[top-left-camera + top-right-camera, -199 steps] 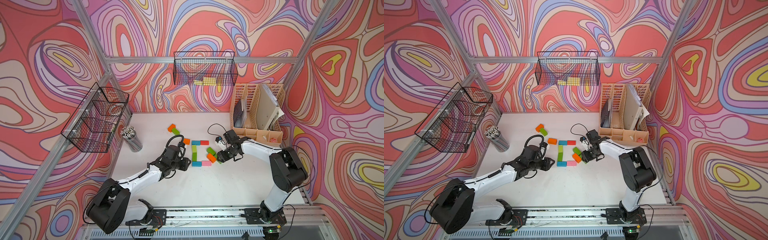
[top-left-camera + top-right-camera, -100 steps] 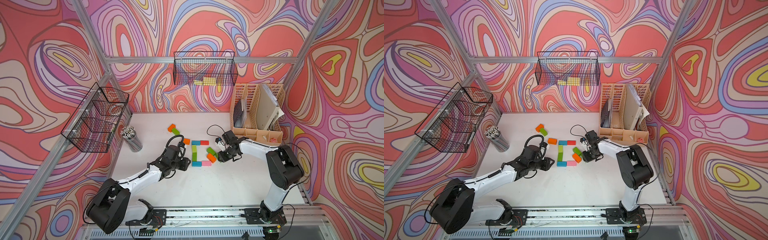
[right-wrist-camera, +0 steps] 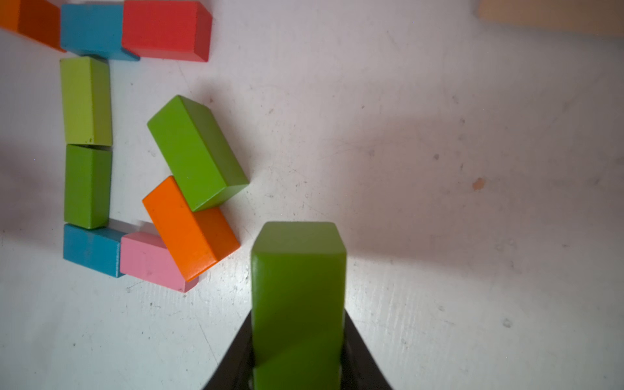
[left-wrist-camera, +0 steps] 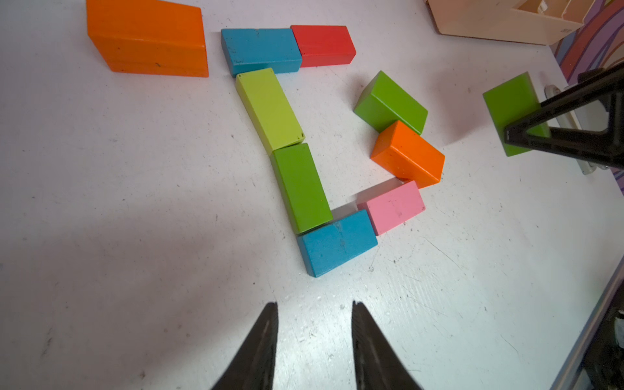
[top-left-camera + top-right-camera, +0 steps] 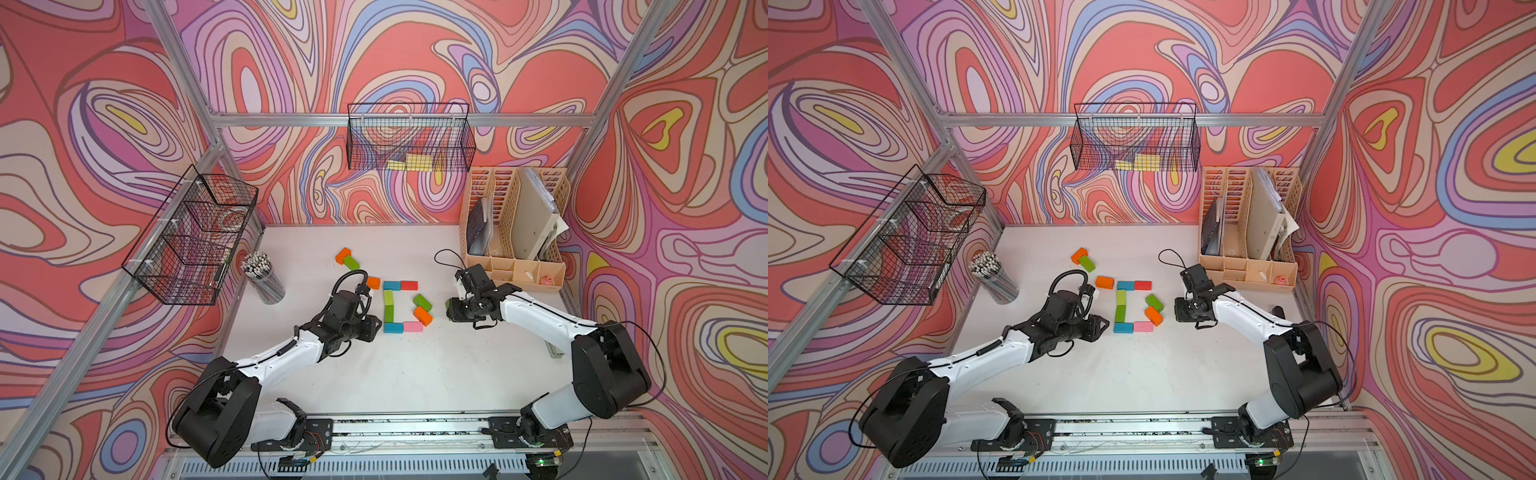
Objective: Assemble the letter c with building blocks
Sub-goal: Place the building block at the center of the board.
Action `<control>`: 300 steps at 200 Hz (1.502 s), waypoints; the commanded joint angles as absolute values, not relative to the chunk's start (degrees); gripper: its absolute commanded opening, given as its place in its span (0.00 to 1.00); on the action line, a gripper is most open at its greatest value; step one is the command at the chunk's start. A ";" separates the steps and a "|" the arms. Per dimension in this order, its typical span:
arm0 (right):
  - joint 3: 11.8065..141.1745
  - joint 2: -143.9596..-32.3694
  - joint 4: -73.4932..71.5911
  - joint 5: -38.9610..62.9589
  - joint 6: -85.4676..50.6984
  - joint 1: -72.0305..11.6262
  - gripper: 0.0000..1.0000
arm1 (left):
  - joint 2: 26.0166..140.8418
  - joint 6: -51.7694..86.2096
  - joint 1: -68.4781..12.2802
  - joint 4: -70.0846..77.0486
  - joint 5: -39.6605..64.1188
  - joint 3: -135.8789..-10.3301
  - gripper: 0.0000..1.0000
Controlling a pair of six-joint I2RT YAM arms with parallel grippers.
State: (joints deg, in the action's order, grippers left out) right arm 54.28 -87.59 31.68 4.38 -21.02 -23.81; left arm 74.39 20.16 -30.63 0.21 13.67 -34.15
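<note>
Seemingly the letter is all but built, and the step in hand looks like clearing its mouth. Take the pink block (image 5: 412, 326) as the mark. It ends the lower arm, touching a blue block (image 5: 393, 328). Beyond that a dark green block (image 5: 389, 312) and a lime block (image 5: 388, 298) form the spine. A second blue (image 5: 391, 285) and a red block (image 5: 409, 285) make the upper arm, across the gap from the pink.

A stray orange (image 5: 423, 316) touches the pink block's mouth-side corner, and a stray green (image 5: 422, 301) touches that in turn. The right pincer (image 3: 299, 324) is clamped on a third green block (image 3: 299, 270), well apart from the pink on the open side. Whether it is clear of the surface (image 5: 415, 374) I cannot tell. The left pincer (image 4: 314, 305) stands parted and empty near the pink's blue neighbour.

Next, I judge, the held block should go down away from the pink. Then the orange needs a straight lift, so the pink is not dragged.
</note>
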 commanded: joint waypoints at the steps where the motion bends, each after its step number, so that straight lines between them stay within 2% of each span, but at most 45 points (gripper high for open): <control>1: 53.45 -88.07 32.29 0.54 -24.96 -24.11 0.29 | 73.74 20.39 -30.23 0.45 14.15 -33.38 0.39; 184: 56.87 -96.41 33.14 -3.53 -20.64 -24.11 0.33 | 74.58 20.21 -30.23 1.01 14.17 -33.18 0.39; 254: 57.47 -96.13 33.68 -2.61 -20.94 -24.16 0.49 | 74.55 20.21 -30.23 1.07 14.24 -33.15 0.39; 275: 58.08 -93.33 34.66 -2.52 -21.43 -24.19 0.54 | 74.44 20.21 -30.23 1.06 14.12 -33.16 0.39; 300: 58.94 -88.42 36.17 -1.94 -21.88 -24.42 0.55 | 74.36 20.21 -30.23 1.06 14.19 -33.09 0.39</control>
State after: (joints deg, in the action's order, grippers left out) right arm 56.71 -93.82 34.44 -2.13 -21.10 -23.88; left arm 74.39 20.16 -30.65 0.23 13.89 -33.95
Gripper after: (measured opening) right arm 0.549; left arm 0.392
